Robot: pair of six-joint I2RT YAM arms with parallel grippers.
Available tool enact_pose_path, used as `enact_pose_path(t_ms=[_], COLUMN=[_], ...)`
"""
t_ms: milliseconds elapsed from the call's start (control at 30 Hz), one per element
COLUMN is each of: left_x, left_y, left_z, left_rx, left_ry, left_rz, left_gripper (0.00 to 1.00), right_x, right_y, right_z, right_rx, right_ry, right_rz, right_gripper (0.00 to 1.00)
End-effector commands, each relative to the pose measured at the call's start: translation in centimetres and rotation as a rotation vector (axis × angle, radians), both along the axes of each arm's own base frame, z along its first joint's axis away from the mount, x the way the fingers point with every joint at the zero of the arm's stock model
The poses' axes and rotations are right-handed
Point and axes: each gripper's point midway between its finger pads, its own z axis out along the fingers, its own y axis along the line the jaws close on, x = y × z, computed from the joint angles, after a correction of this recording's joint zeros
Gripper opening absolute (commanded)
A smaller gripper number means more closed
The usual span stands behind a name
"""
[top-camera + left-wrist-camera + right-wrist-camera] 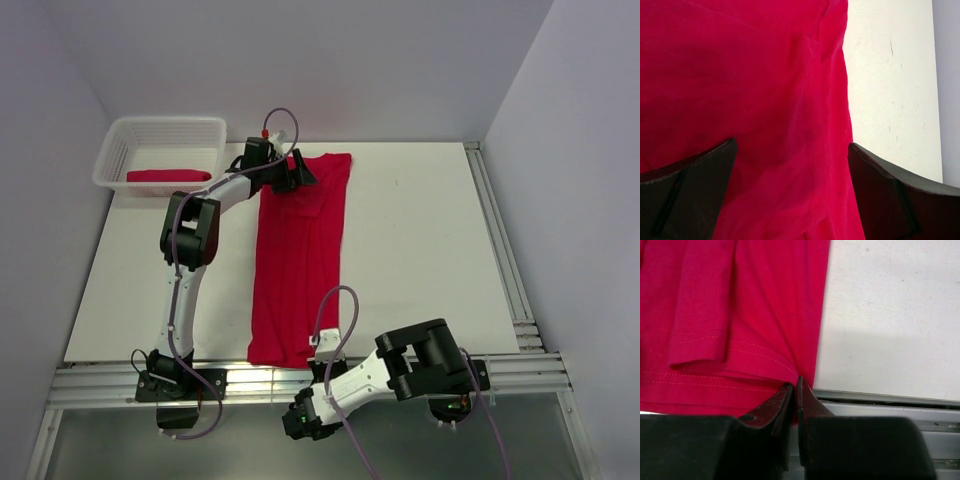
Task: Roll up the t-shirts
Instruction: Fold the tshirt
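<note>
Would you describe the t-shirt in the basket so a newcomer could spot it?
At the table's far left corner stands a white lattice basket. Inside lies a red t-shirt, a compact bundle, unlike the other t-shirt spread flat on the table.

long red t-shirt (300,262) on table (420,250), second red t-shirt (168,176) in basket (108,152)
</note>
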Motion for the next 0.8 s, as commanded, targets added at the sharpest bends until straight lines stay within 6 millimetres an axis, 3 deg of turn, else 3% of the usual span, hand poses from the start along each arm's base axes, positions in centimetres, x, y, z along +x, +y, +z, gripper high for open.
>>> enact_pose_path(t_ms=[0, 33, 233, 533, 767], left_x=[0.6, 0.7, 0.6, 0.0, -0.3], left_y=[-0.2, -0.1, 0.1, 0.4, 0.6], left_z=[-0.4, -0.5, -1.3, -3.9, -3.2], left_rx=[0.021, 0.025, 0.046, 0.116, 0.141], left_ry=[-0.005, -0.005, 0.0, -0.023, -0.115], left_rz=[0.012, 0.015, 0.025, 0.014, -0.018], left_gripper=[1.0, 0.99, 1.0, 0.99, 1.0], right_x=[-0.1, -0.2, 0.2, 1.4, 1.3], right_y=[1.3, 1.4, 1.5, -1.0, 0.3], right_z=[1.2, 1.2, 1.4, 2.0, 3.4], right_rx=[0.071, 0.041, -0.013, 0.005, 0.061], right_ry=[-0.05, -0.049, -0.075, -0.096, -0.077], right_rz=[0.034, 0.06, 0.115, 0.078, 0.132], right_gripper=[0.13, 0.21, 0.44, 0.36, 0.36])
